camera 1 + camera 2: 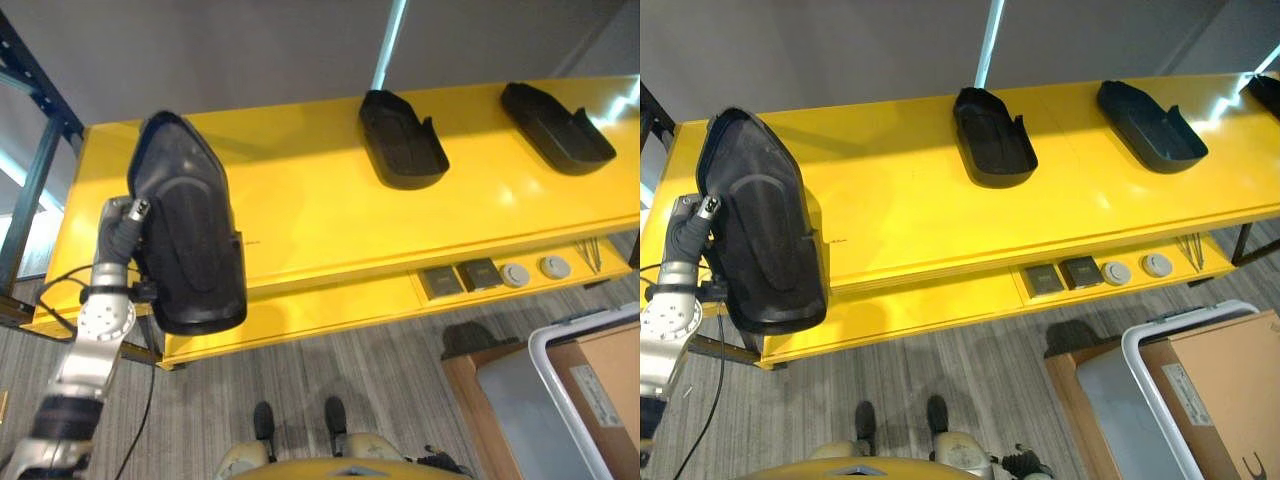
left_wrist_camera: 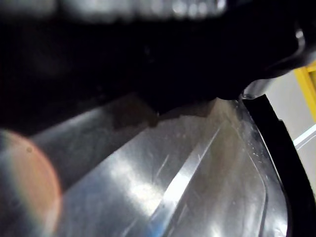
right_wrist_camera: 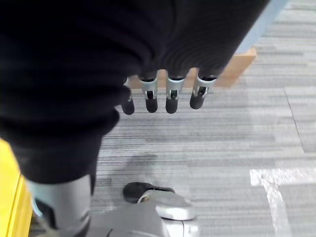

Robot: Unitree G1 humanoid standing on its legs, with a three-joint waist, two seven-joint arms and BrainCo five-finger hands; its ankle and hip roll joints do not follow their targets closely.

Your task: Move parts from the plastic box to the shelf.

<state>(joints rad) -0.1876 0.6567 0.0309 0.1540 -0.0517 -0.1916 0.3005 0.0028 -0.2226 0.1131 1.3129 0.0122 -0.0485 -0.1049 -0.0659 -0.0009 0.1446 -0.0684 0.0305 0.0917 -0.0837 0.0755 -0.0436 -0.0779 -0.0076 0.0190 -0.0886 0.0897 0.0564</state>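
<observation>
— While the yellow shelf [image 1: 940, 215] spans the scene, what sits on it?

— Three black moulded parts lie on its top, well apart: one part near the middle [image 1: 993, 138], another part toward the right [image 1: 1150, 127], one more at the far right edge. On the lower ledge there are two small dark square pieces [image 1: 1061, 275] and, beside them, two round grey discs [image 1: 1137, 268].

— And the part being carried?

— A fourth black part [image 1: 762, 240], the biggest thing in front, is raised at the left end of the shelf, up at the end of the left arm. The left hand [image 1: 692, 232] is at its left edge. I cannot tell how its fingers are set, since the part covers them.

— What about the other hand?

— Its own wrist view shows the right hand [image 3: 163, 96] hanging over grey carpet, fingers straight and relaxed, side by side, touching nothing.

— Anything else?

— A cardboard box [image 1: 1210, 385] stands on the floor at lower right.
</observation>
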